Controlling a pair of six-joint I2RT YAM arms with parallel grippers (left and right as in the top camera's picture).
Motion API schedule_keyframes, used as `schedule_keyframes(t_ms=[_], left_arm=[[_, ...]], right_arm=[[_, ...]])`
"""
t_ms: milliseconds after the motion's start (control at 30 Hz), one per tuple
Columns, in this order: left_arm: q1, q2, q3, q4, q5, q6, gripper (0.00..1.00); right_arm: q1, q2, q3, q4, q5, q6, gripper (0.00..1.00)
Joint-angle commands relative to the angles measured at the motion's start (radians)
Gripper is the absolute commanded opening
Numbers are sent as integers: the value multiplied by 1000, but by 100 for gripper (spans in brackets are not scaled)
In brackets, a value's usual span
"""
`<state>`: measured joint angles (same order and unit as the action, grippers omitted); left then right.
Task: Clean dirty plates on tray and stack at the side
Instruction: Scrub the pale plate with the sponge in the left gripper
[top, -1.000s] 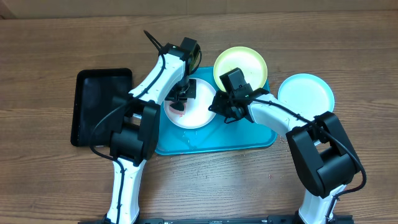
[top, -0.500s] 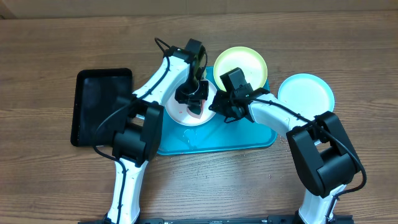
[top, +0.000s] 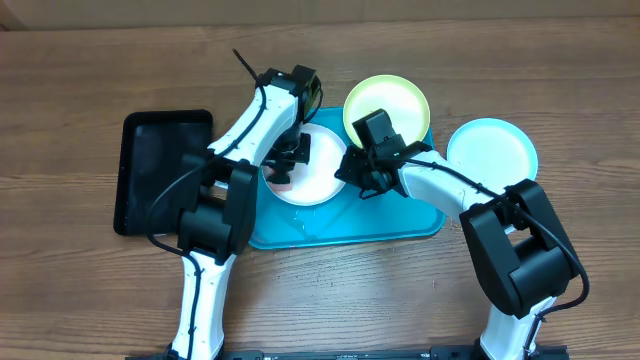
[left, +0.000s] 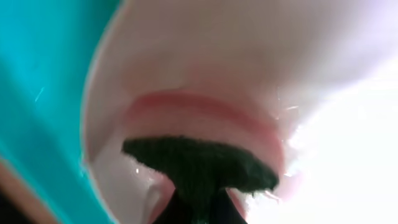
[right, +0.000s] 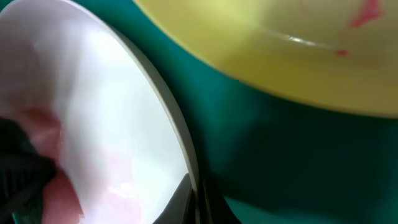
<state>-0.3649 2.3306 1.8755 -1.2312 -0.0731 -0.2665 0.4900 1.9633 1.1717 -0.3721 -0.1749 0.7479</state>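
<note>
turquoise tray (top: 400, 225) at table centre; white plate (top: 325, 180) lies in its 11 o'clock part, flat on the tray floor.

left gripper (top: 285, 160) is down on the white plate's 9 o'clock side, pinching a dark green scrub pad (left: 199, 168); left wrist view: the pad is pressed onto the plate surface, with its pink sponge body arcing just above it and wet glare toward 3 o'clock.

right gripper (top: 348, 168) is at the white plate's 3 o'clock edge; right wrist view: the rim runs straight into the dark fingertips at the bottom of frame, so it reads as clamped on the rim; the tips themselves are mostly cropped; pink smearing shows on the plate's near half.

yellow-green plate (top: 388, 102) is at the tray's 1 o'clock corner, overhanging the far rim; a few red flecks on it in the right wrist view; near the white plate, whether they touch I can't tell.

light blue plate (top: 492, 150) is off the tray, on the wooden table (top: 90, 290) at the tray's 3 o'clock; looks clean from overhead.

black tray (top: 160, 170) is at the turquoise tray's 9 o'clock, just beside it.
</note>
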Motion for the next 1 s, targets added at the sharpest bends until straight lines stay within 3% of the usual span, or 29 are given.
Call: schedule_keyframes(t_ms=[0,67,167,233,333,500,667,767,967], left_arm=[[-4,44,-8,108,280,289,4],[-4,44,-8,185,385,348,4],[-4,44,-8,292,425,360,4],[-4,44,-8,349,399,347,4],[3,44,-8,383,240,225,4],[13,44,-8,248,-156,-78,4],[17,44,-8,48,-199,-156,4],[17,44,-8,-45,-112,-125,4],[16,44,-8,-83,309,272,4]], right_arm=[[-3,23,10,0,-6,4,4],[-3,23,10,-1,-6,4,4],[-3,23,10,-3,-5,3,4],[-3,23,10,-3,-5,3,4],[-3,23,10,-4,-5,3,4],[-3,23,10,-4,-5,3,4],[-3,23,10,-4,-6,3,4],[-3,23,10,-4,-6,3,4],[-3,23,10,-4,-10,3,4]])
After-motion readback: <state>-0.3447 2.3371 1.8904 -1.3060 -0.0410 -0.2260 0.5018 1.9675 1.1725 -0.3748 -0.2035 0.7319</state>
